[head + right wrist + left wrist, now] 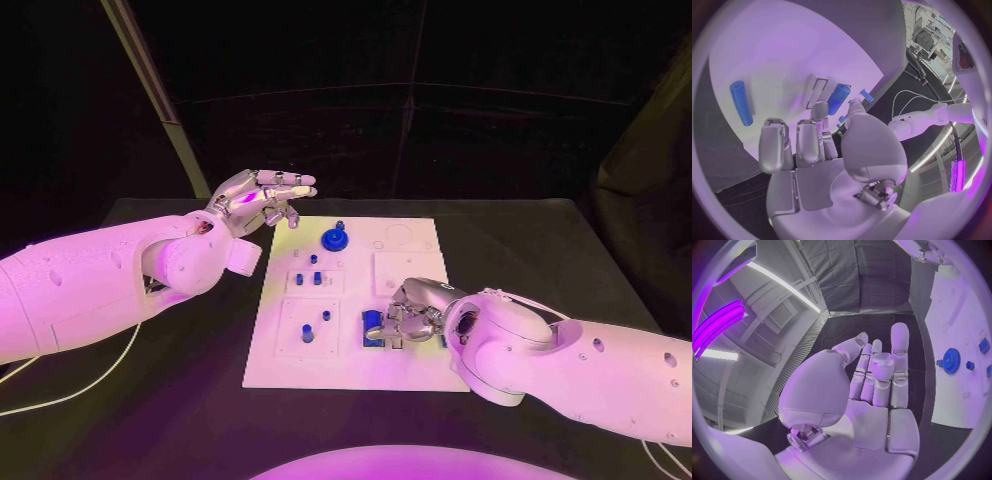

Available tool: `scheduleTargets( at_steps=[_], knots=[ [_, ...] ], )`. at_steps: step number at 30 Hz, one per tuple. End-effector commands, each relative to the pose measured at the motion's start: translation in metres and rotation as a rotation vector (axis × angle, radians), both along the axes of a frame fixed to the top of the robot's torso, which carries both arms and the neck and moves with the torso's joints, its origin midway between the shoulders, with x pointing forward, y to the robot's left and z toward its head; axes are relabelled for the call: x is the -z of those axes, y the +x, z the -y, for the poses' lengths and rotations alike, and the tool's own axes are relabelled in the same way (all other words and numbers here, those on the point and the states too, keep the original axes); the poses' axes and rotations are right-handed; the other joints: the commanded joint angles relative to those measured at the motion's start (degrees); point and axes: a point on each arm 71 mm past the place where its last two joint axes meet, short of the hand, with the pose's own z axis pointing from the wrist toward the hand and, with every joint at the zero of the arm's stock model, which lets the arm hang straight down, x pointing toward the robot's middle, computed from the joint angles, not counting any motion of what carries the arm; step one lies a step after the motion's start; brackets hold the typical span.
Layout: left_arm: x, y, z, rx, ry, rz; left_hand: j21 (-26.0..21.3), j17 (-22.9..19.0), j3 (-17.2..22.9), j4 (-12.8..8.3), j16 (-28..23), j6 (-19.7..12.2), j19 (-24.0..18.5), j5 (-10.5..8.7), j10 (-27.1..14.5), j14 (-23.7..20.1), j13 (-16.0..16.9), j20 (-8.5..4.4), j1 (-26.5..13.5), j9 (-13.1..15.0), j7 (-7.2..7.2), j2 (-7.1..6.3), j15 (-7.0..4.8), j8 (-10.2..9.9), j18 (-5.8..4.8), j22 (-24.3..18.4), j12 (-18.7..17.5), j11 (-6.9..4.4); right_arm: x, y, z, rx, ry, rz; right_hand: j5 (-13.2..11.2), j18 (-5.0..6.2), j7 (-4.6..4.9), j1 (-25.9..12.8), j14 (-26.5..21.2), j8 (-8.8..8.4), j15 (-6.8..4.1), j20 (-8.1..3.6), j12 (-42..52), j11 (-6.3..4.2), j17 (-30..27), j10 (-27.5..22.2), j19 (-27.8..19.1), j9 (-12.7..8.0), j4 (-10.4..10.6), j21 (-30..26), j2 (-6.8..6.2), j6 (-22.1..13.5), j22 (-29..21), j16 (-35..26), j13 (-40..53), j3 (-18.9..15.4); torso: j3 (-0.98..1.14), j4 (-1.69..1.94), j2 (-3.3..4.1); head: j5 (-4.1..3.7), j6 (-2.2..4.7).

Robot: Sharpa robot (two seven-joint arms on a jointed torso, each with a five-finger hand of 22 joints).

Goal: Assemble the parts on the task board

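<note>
Parts (374,328) at the board's (411,265) near right edge are lying directly under our right hand (410,312), whose fingers are curling over a blue block there, grip unclear, while our left hand (260,198) is hovering spread beyond the far left corner.

The task board (274,370) looks like smooth matt white plastic, and the blue parts (335,239) on it are plastic too (the gear-shaped one has a slight gloss). Table (577,250) is flat matt black. Both arms (87,285) have glossy white shells.
</note>
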Motion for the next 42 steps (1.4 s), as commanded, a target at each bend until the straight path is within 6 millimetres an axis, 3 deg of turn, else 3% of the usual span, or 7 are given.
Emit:
scheduleTargets(
  at_steps=[1,8,14,21,27,36,42],
  knots=[
    [-0.001,0.0,0.001,0.007,-0.005,0.006,-0.4,-0.1,-0.3,0.1,-0.1,-0.3,-0.4,0.0,-0.3,-0.4,0.0,-0.05,0.1,0.0,0.12,0.05,0.14,-0.3,0.84,-0.1,0.2,0.07,-0.002,-0.002,-0.003,-0.036,0.004,0.013,0.3,-0.08,0.0,3.8,2.2,-0.06,0.3,-0.01,-0.4,0.08,0.2,0.4,-0.1,0.2,-2.0,-0.2,0.41,0.0,0.2,-0.3,0.2,0.1,0.0,-0.04,-0.02,0.03,0.02],
    [-0.001,0.0,0.001,0.009,-0.005,0.006,-0.4,0.0,-0.3,0.1,-0.1,-0.3,-0.5,0.01,-0.3,-0.4,0.0,-0.05,0.1,0.0,0.14,0.06,0.15,-0.3,0.84,-0.1,0.2,0.08,-0.003,-0.001,-0.001,-0.035,0.001,0.029,0.6,-0.16,-0.06,9.2,2.3,0.16,0.17,-0.14,-0.7,-0.08,0.6,0.7,0.2,0.5,-5.2,-0.1,2.22,0.3,0.6,-0.2,0.4,0.5,-0.01,0.1,0.03,-0.08,0.14],
    [-0.001,0.0,0.0,0.006,-0.004,0.005,-0.4,0.0,-0.3,0.1,-0.1,-0.3,-0.5,0.01,-0.3,-0.4,0.0,-0.05,0.1,0.0,0.14,0.06,0.15,-0.3,0.84,-0.1,0.2,0.08,-0.007,0.0,0.004,-0.015,0.048,0.066,3.0,-0.16,0.04,8.4,2.3,0.01,0.24,-0.1,-0.9,0.02,0.6,0.8,0.2,0.5,-5.0,-0.1,2.49,0.1,0.6,-0.3,0.4,-0.9,0.0,-0.01,0.01,0.01,0.22],
    [-0.001,0.001,0.0,0.006,-0.003,0.004,-0.4,-0.1,-0.3,0.1,-0.1,-0.3,-0.5,0.01,-0.3,-0.4,0.0,-0.05,0.1,0.0,0.13,0.1,0.16,-0.3,0.84,-0.1,0.2,0.08,-0.011,-0.006,0.024,0.013,0.177,0.012,3.4,0.13,0.51,4.7,2.0,-0.88,0.58,0.17,-3.7,0.47,-0.6,-0.6,-0.7,0.3,-2.1,-0.9,2.2,-1.5,-0.7,-1.5,-1.5,-4.1,-0.05,-0.03,-0.03,-0.32,0.4],
    [-0.001,0.001,0.0,0.006,-0.002,0.003,-0.4,-0.1,-0.3,0.1,-0.1,-0.3,-0.5,0.01,-0.3,-0.4,0.0,-0.05,0.1,0.0,0.13,0.1,0.16,-0.3,0.84,-0.1,0.2,0.08,-0.011,-0.012,0.055,0.041,0.252,-0.077,4.2,0.37,1.67,7.4,1.8,-3.39,1.29,0.74,-8.2,1.38,-1.7,-3.2,-1.4,-0.9,-3.0,-1.7,3.54,-4.6,-1.9,-2.6,-5.0,-3.9,-0.07,-0.01,-0.02,-0.87,0.66],
    [-0.001,0.0,0.001,0.007,-0.002,0.002,-0.4,-0.2,-0.2,0.0,-0.1,-0.3,-0.5,0.01,-0.3,-0.4,0.0,-0.05,0.2,0.0,0.12,0.14,0.15,-0.3,0.84,-0.1,0.3,0.07,-0.013,-0.013,0.104,0.104,0.093,-0.029,8.8,0.05,1.46,12.0,2.2,-5.51,1.22,0.91,-8.3,1.14,-0.1,-1.9,-0.3,-2.4,-5.2,-0.8,6.31,-1.4,-0.3,-1.5,-5.2,-3.3,-0.05,-0.16,0.02,-1.68,0.88],
    [-0.001,0.0,0.001,0.011,-0.004,0.002,-0.4,-0.2,-0.2,0.0,-0.1,-0.3,-0.5,0.01,-0.3,-0.4,0.0,-0.05,0.2,0.0,0.12,0.15,0.15,-0.3,0.84,-0.1,0.3,0.07,-0.014,-0.012,0.112,0.112,-0.054,0.027,7.5,-0.01,0.91,9.8,2.2,-5.91,0.86,0.54,-8.5,0.73,0.1,-1.0,-0.1,-2.0,-3.7,-0.7,6.48,0.9,0.0,-1.5,-5.4,-5.3,0.02,-0.04,0.07,-1.99,0.98]
  ],
)
